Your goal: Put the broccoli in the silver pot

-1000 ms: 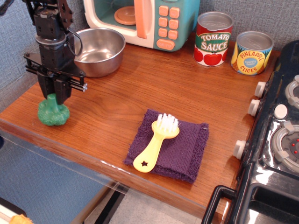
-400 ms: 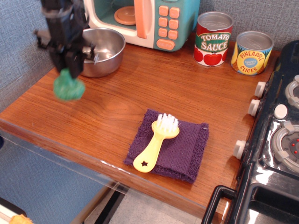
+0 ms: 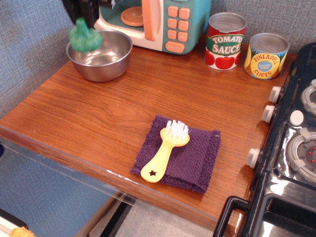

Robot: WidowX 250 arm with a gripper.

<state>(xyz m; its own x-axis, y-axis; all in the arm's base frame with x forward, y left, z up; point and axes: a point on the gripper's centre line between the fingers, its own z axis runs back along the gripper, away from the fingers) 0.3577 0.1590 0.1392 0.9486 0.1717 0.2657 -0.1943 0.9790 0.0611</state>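
Note:
The green toy broccoli point(image 3: 85, 38) hangs head down in the air over the left rim of the silver pot point(image 3: 106, 66), a shiny steel bowl at the back left of the wooden counter. My gripper point(image 3: 84, 19) is at the top edge of the view, mostly cut off, and is shut on the broccoli's stem from above. The pot's inside looks empty.
A toy microwave point(image 3: 153, 22) stands right behind the pot. A tomato sauce can point(image 3: 225, 41) and a pineapple can point(image 3: 266, 55) stand at the back right. A yellow brush point(image 3: 165, 150) lies on a purple cloth point(image 3: 197, 158) near the front. A toy stove point(image 3: 296, 143) borders the right.
The gripper has lifted the broccoli off the counter's left front area and carried it up and back, to above the pot's left rim.

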